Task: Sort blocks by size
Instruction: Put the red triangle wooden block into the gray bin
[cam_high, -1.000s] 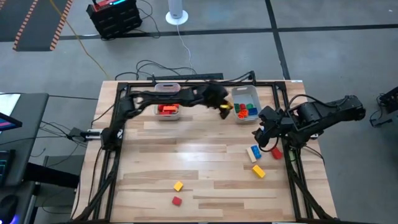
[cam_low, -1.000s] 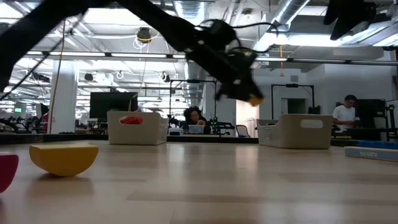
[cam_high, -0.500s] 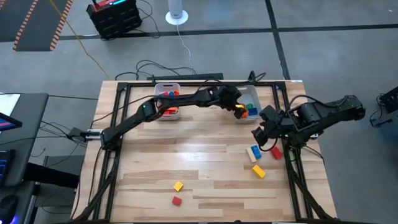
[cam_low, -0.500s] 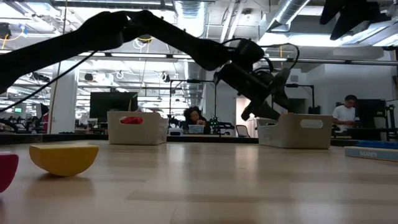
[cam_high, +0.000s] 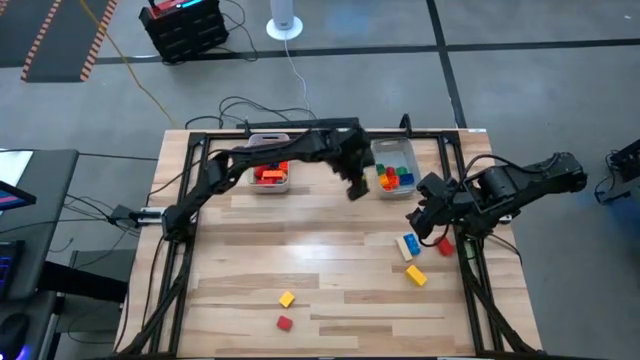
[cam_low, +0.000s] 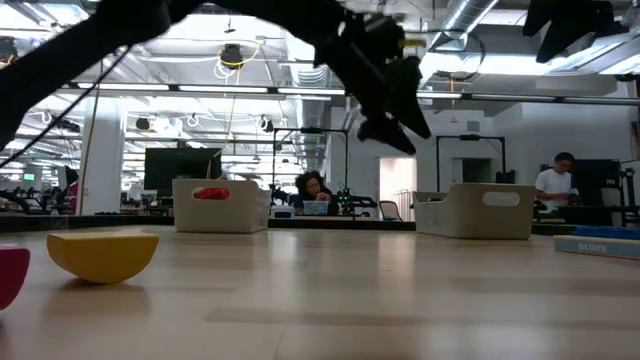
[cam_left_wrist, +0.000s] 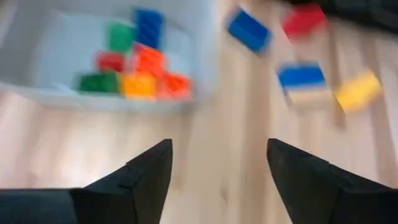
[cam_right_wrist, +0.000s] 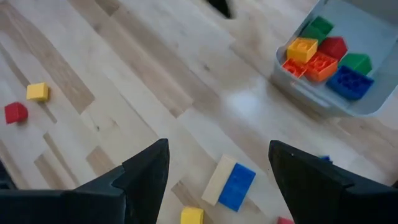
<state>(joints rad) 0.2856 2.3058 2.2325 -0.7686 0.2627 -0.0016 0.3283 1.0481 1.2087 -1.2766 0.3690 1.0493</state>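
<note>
Blocks split three ways: a mixed heap in the right bin (cam_high: 393, 166) (red, orange, yellow, green, blue), red and orange ones in the left bin (cam_high: 268, 175), and strays on the desk (cam_high: 300, 250): a blue-and-tan stack (cam_high: 407, 246), a yellow block (cam_high: 415, 275) and a red block (cam_high: 444, 244) near the right edge, plus a small yellow block (cam_high: 287, 298) and small red block (cam_high: 284, 322) toward the front. Likely light, rigid, hard plastic with slick faces and studded tops; probably best pinched across two flat opposite sides, low on the body, long bars across the short width. Stack may come apart if taken by the top piece only. Left gripper (cam_high: 356, 185) raised above the desk just beside the right bin, jaws apart, nothing between them. Right gripper (cam_high: 425, 212) above the strays at the right edge, jaws wide apart, empty.
</note>
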